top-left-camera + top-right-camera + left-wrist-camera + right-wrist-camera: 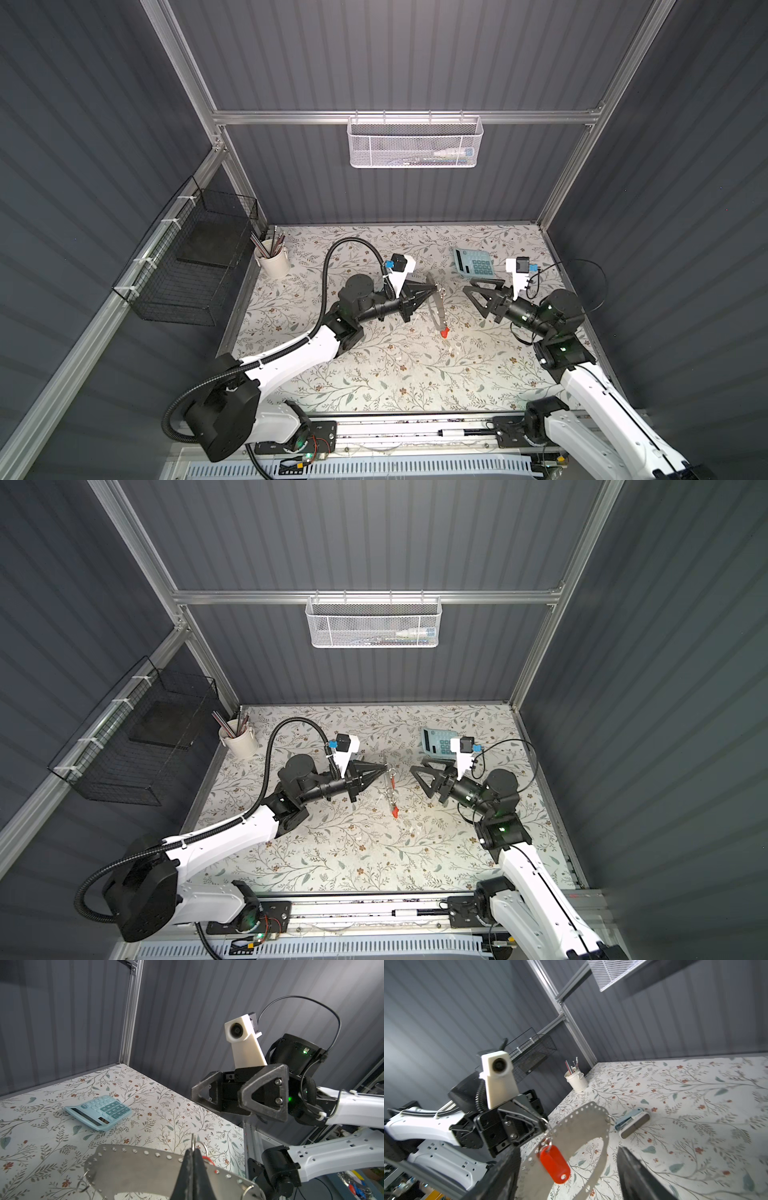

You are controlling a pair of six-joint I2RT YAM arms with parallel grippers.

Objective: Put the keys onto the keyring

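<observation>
White-shelled left arm (299, 349) is carrying a corrugated black hose (324, 291) while right gripper (216, 1095) is showing triangular, silver-screwed fingers (282, 1091).

The left fingers (434, 287) are pinched tight on the rim of the keyring (437, 309), held on edge over the floral worktop (374, 374), with a red key (444, 332) tag at its near end. The right fingers (478, 305) gape apart close by, touching nothing. Behind them lies a pale blue calculator (473, 262). A cup of pencils (272, 262) sits far left.
</observation>
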